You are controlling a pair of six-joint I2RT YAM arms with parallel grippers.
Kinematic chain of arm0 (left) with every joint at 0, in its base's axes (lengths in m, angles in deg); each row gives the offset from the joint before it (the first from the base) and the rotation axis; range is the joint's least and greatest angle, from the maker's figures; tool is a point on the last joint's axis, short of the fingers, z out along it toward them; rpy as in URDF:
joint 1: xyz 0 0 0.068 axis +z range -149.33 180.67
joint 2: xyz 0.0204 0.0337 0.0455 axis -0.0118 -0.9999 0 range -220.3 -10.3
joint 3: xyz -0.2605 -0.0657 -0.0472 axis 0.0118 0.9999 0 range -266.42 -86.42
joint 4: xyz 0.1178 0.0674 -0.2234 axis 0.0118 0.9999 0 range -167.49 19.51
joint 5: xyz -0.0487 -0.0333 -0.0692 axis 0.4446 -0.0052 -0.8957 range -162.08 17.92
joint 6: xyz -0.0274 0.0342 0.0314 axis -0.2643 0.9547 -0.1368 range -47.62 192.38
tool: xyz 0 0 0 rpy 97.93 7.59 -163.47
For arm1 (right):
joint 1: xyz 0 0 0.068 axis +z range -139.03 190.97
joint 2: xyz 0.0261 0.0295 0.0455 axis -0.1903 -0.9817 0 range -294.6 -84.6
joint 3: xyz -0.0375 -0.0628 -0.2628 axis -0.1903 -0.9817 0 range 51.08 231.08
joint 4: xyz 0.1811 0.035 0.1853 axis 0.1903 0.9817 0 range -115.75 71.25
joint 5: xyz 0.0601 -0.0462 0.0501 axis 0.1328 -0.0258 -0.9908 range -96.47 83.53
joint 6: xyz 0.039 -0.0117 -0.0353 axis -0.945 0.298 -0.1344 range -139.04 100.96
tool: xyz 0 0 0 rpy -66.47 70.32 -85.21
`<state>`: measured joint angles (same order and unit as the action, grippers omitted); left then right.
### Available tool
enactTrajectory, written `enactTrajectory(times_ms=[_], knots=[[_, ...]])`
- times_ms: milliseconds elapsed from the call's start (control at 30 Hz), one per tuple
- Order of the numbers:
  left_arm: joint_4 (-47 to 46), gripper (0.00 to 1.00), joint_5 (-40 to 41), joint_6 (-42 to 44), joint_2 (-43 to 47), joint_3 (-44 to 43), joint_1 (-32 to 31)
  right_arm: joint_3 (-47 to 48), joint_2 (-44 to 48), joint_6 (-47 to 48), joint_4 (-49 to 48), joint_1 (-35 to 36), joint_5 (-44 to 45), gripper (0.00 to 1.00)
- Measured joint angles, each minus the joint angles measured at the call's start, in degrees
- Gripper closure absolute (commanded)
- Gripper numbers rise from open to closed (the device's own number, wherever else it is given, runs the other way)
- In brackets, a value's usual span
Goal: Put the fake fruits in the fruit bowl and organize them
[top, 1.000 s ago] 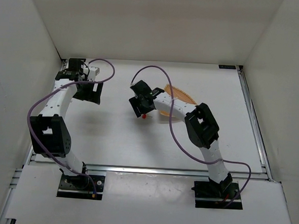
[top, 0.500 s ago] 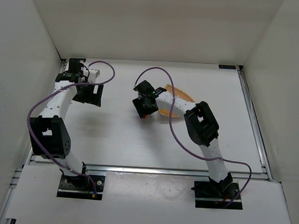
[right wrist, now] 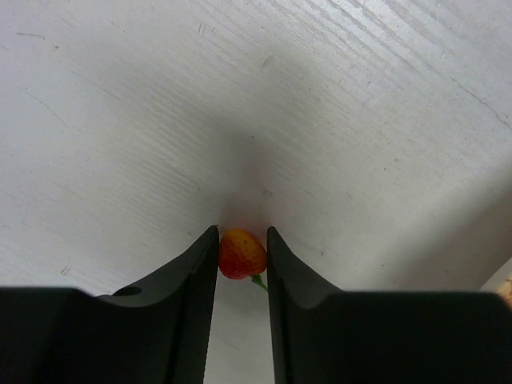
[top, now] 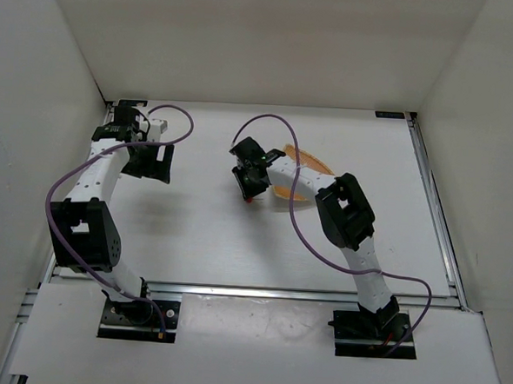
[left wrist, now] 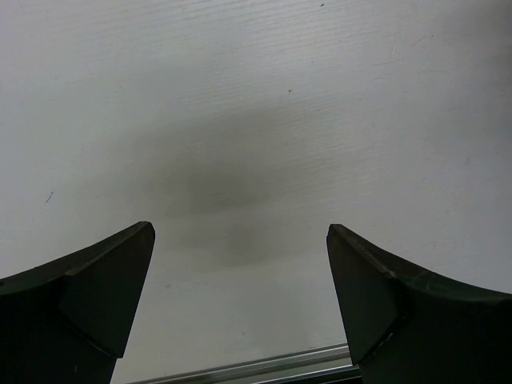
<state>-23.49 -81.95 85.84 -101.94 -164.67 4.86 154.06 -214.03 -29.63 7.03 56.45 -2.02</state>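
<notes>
right gripper (right wrist: 242,236): clamped on one fake fruit (right wrist: 242,254), a finger pressed against each side of it, barely a gap left between them

fake fruit: little red-orange berry, sitting right at the fingertips and low over the white table (top: 194,223); can't tell if it's touching the surface or just lifted

which way it points: in the right wrist view the green stem pokes out toward about 5 o'clock, so the long axis runs roughly 11 to 5, rounded end aimed away from the camera

from above: the berry (top: 250,200) shows as a tiny red dot under the right gripper (top: 253,185), near the table's middle

fruit bowl (top: 315,167): tan-orange, at about 2 o'clock from the berry, partly hidden by the right arm; the berry is outside it, just off its 8 o'clock edge

left gripper (left wrist: 240,232): fingers spread wide apart, nothing between them, only bare table below

left gripper from above (top: 149,162): parked toward the table's 10 o'clock corner, well apart from the bowl and the berry
</notes>
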Motion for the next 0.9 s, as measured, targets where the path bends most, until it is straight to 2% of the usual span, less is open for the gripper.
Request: enactTrajectory(times_ms=[167, 333, 500, 633, 733, 800, 833, 867, 900], knots=[[0.0, 0.0, 0.0, 0.0, 0.0, 0.0, 0.2, 0.0, 0.1, -1.2, 0.1, 0.3, -0.2, 0.79], [0.0, 0.0, 0.0, 0.0, 0.0, 0.0, 0.2, -0.8, 1.8, -3.5, 1.0, 0.8, -1.3, 0.79], [0.0, 0.0, 0.0, 0.0, 0.0, 0.2, 0.2, -4.5, 12.3, -7.3, 1.4, 0.6, -0.5, 0.79], [0.0, 0.0, 0.0, 0.0, 0.6, 1.3, 0.7, -6.4, 21.2, -10.8, 0.4, -4.7, 0.3, 0.79], [0.0, 0.0, 0.0, 0.0, 1.1, 1.7, 1.2, -6.4, 22.4, -12.9, -0.3, -11.5, 1.7, 0.73], [-0.1, 0.0, 0.0, 0.0, 1.2, 1.7, 1.3, -6.4, 20.9, -13.7, 0.3, -15.7, 3.2, 0.65], [-0.1, 0.0, 0.0, 0.0, 1.3, 1.7, 1.4, -6.4, 19.8, -14.1, 0.7, -17.2, 3.7, 0.6], [0.0, 0.0, 0.2, 0.0, 1.3, 1.7, 1.4, -6.4, 18.3, -14.5, 1.4, -18.6, 4.3, 0.46], [0.0, 0.0, 0.3, 0.0, 1.3, 1.6, 1.4, -6.4, 17.1, -15.1, 1.9, -19.5, 4.6, 0.4]])
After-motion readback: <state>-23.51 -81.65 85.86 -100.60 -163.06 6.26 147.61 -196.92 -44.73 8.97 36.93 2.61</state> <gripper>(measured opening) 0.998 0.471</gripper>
